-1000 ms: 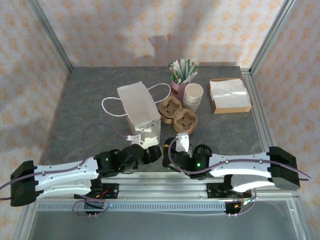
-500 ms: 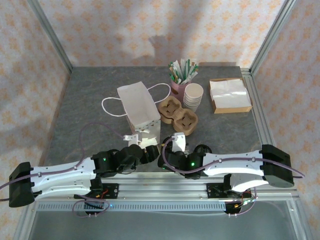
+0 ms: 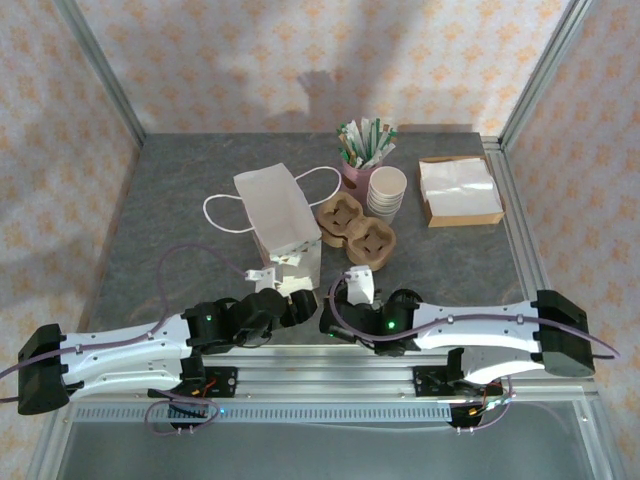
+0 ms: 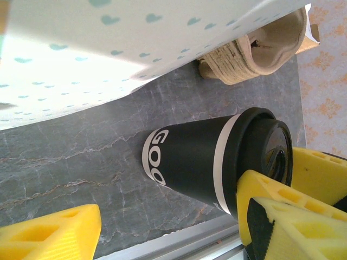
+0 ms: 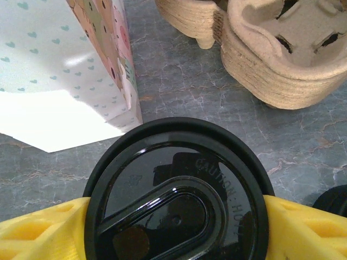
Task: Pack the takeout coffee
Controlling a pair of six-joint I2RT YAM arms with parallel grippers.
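My right end effector [image 5: 174, 230] is clamped on the takeout coffee [image 5: 176, 184], with a yellow finger pressed against each side of its black lid. The cup is near the front edge of the tabletop [image 5: 179, 81], just beside the heart-printed paper bag [image 5: 59, 70]. The brown pulp carriers [image 5: 276, 54] are a little beyond it. My left end effector [image 4: 168, 216] is partly open beside the cup. I cannot tell whether either of its fingers touches the cup.

a dark grey marbled table [image 3: 180, 180] is enclosed by walls [image 3: 300, 60] papered in cream with orange flowers, aluminium posts [image 3: 100, 70] are set at the back corners, and a soft shadow is cast behind.
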